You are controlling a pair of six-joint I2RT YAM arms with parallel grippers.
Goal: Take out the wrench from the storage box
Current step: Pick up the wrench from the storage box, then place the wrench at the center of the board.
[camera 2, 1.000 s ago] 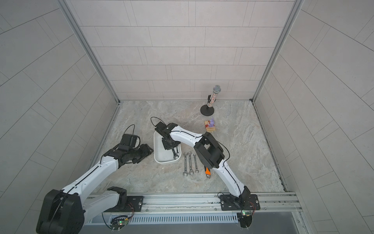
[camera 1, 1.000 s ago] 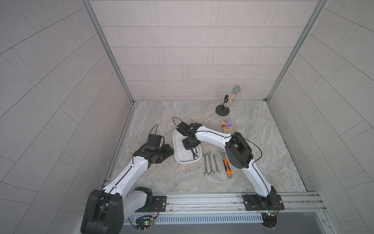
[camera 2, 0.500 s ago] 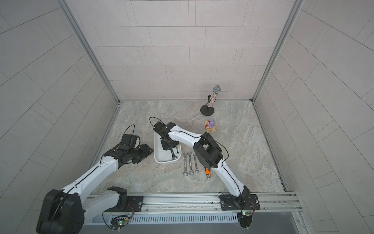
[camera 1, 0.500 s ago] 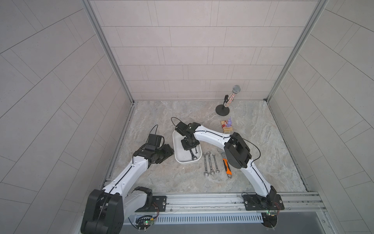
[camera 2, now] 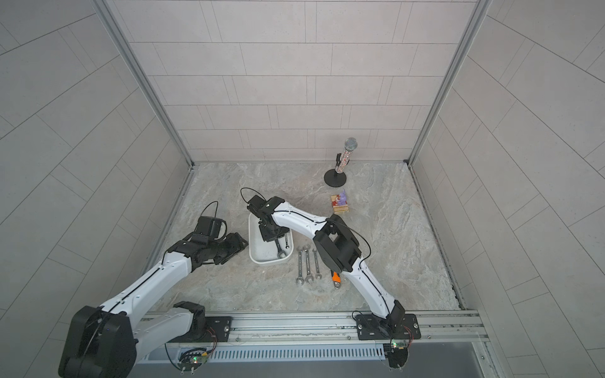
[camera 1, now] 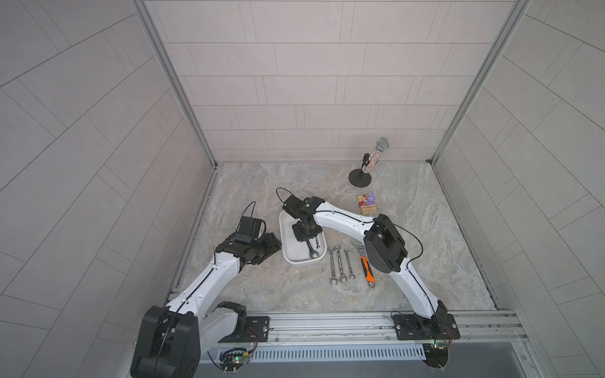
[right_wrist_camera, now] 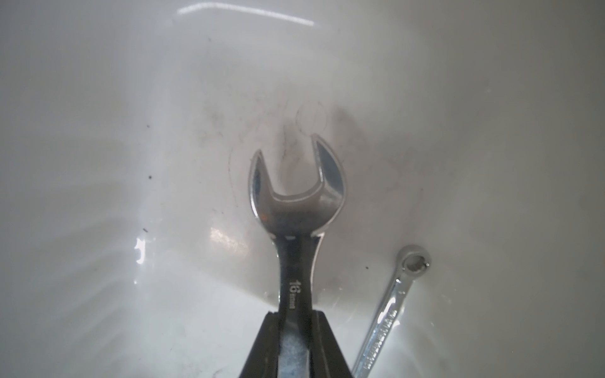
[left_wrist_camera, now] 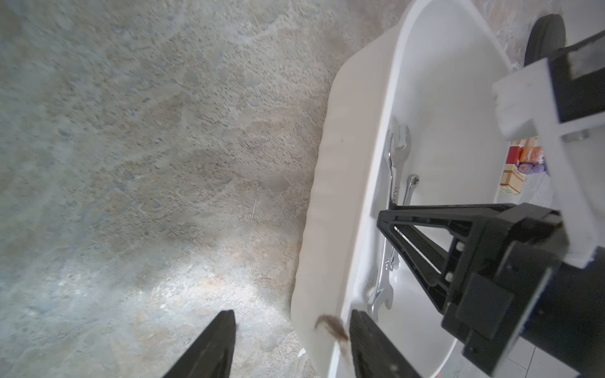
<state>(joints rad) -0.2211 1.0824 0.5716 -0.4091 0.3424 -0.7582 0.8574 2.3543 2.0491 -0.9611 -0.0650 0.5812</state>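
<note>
Still inside the storage box (camera 1: 295, 253), right end effector (right_wrist_camera: 296, 319) clamps the wrench (right_wrist_camera: 296, 203) — left end effector (left_wrist_camera: 292, 315) open.

A: What encloses the scene?
B: Pale grey walls of large rectangular tiles (camera 1: 311, 81) on the left, right and far sides, joined by slim aluminium corner posts (camera 1: 174, 81).
A: And below?
B: A mottled beige-grey stone-look worktop (camera 1: 294, 288), evenly lit, with a grooved aluminium rail (camera 1: 327, 324) along its near edge.
</note>
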